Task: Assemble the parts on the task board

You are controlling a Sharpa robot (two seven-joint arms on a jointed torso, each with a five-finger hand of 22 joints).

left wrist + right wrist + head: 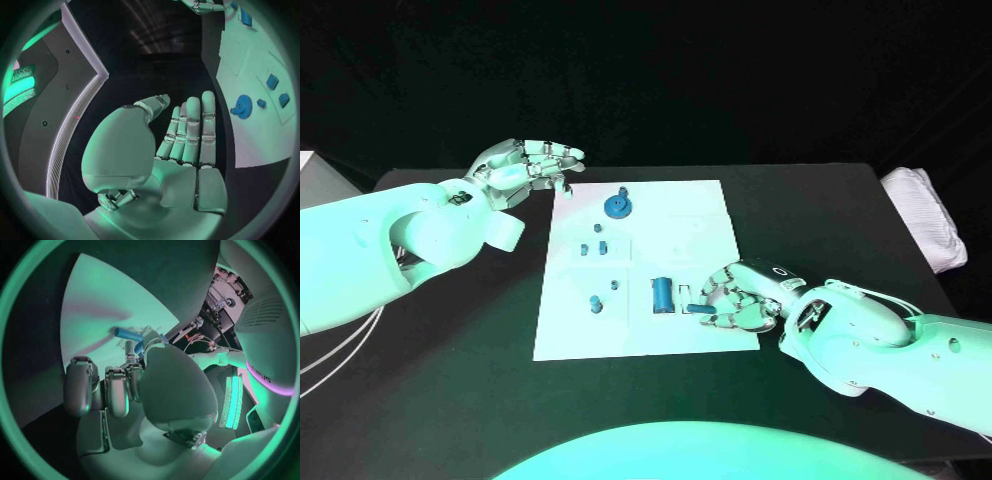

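1. I see the white task board (689, 205) lying flat in the middle of the black table (444, 400), with my two arms on either side of it.
2. My left hand (528, 165) hovers off the board's far left corner. In the left wrist view its fingers (190, 130) stretch out straight and side by side, and it holds nothing.
3. My right hand (737, 297) sits over the board's near right part, fingers curled in. A small blue peg (705, 309) pokes out from between the fingertips, so I read it as pinched; the right wrist view shows the same blue peg (128, 334) at the fingertips, above the white board.
4. Just to the left of that hand a blue cylinder (661, 293) lies on the board, close to the fingers but apart from them.
5. A round blue gear-like part (619, 207) rests near the far edge, toward my left hand.
6. Several small blue pieces (596, 247) sit on the left half of the board, another pair (596, 302) nearer to me.
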